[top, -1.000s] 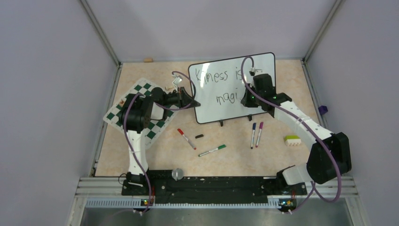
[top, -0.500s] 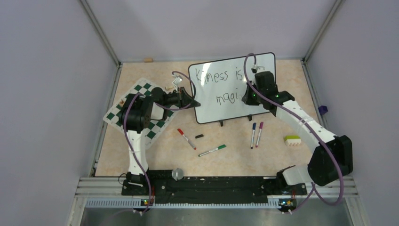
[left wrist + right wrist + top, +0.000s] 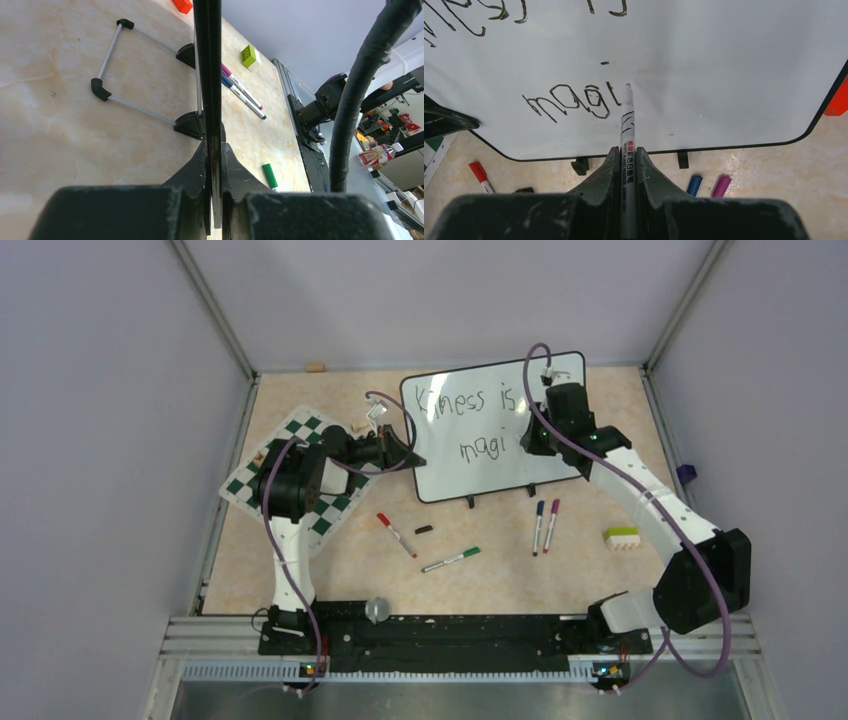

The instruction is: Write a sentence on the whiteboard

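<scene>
White whiteboard [image 3: 450, 475] shows sentence [image 3: 470, 403] "Kiness is magi" in black; left gripper [image 3: 214, 150] clamps its edge, right gripper [image 3: 626, 155] grasps a marker [image 3: 627, 125].

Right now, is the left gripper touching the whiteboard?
Touching. The left wrist view shows the left gripper shut on the whiteboard edge, with both fingers pressed against it.

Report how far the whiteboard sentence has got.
Done: the sentence has its top line and "magi" on the whiteboard. In hand: the right hand grips a marker, tip just right of the "i"; the left hand clamps the board's edge. Left: probably finishing that word.
</scene>
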You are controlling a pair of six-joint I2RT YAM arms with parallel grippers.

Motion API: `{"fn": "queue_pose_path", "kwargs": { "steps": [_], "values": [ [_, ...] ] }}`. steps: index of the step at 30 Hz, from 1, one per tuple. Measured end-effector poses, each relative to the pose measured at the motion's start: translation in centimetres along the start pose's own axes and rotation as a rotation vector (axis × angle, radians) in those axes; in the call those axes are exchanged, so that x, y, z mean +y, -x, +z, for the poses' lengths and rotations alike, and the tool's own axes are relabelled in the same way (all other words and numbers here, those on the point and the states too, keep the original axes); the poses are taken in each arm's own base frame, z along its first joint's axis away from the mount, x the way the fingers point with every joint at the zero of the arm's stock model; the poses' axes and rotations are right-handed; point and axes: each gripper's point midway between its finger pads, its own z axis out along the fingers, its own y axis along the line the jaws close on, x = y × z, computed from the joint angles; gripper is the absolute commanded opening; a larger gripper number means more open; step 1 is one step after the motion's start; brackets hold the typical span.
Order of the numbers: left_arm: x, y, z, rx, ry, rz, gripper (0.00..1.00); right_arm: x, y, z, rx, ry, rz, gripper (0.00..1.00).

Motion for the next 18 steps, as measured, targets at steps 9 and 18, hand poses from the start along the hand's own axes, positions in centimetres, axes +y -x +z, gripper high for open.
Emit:
{"fn": "queue_pose_path", "kwargs": {
  "steps": [9, 18],
  "values": [
    [0.0, 0.0, 0.0, 0.001, 0.000, 0.000, 0.00, -0.1, 0.7, 0.6, -0.007, -0.016, -0.007, 0.00],
    [0.0, 0.0, 0.0, 0.001, 0.000, 0.000, 0.00, -0.2, 0.4, 1.0, 0.005, -0.026, -0.008, 0.00]
  ]
}}
